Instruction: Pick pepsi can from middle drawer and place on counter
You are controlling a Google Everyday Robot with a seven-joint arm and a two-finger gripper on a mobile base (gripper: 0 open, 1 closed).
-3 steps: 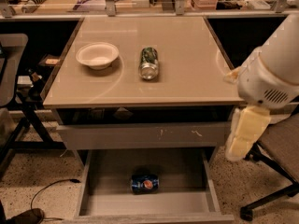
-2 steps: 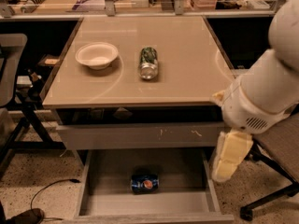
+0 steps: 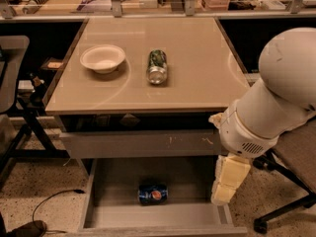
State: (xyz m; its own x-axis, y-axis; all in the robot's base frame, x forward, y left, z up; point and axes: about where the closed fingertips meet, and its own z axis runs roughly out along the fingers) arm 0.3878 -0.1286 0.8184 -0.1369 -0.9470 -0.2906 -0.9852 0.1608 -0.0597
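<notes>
The pepsi can [image 3: 153, 194] lies on its side on the floor of the open middle drawer [image 3: 116, 215], near the middle. My gripper [image 3: 222, 195] hangs from the white arm [image 3: 276, 102] and points down over the drawer's right side wall, to the right of the can and apart from it. It holds nothing. The beige counter [image 3: 197, 68] is above, at the top of the cabinet.
A white bowl [image 3: 102, 58] and a green-patterned silver can [image 3: 158, 67] lying on its side are on the counter. A closed scratched drawer front [image 3: 148, 144] sits above the open drawer. A chair [image 3: 10, 83] stands left, a chair base [image 3: 281, 201] right.
My arm has swung left and down, bringing the gripper from beside the cabinet to the open drawer's right edge. The pepsi can has not moved.
</notes>
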